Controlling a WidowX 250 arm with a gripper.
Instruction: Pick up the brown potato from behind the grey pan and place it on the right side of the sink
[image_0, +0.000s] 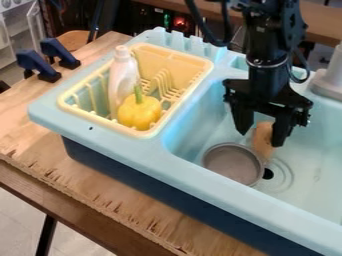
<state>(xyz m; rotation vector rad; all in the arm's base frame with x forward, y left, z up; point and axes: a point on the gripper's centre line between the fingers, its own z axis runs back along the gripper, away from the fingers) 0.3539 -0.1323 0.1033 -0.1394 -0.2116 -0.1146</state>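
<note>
**Your claw stood spread around an orange-brown piece in the sink**

You had the black gripper (260, 139) hanging down in the basin of the light blue toy sink (194, 172), on the side away from the drying rack (72, 109). Its claw was released, the two fingers set well apart. Between them, in this view, you could see an orange-brown, elongated piece (264, 141), which ran from near the fingertips down toward the round metal pan (232, 164). You could not tell whether either finger touched that piece, nor whether it was joined to the pan or only lay against it.

The pan sat low in the basin, close to the front wall, with a small dark hole (268, 173) in the basin floor just beside it. You had the pale yellow rack at the other end of the sink unit. In it, a white bottle (123, 75) stood upright, and a yellow pepper (139, 112) with a green stem rested just in front of it, nearer the camera. The sink unit, dark blue below, stood on a wooden table (100, 182). Behind the rack's outer side, you had two blue-and-black clamps (59, 51) at the table's edge, and a grey faucet (330, 79) rose at the right of the view.
</note>
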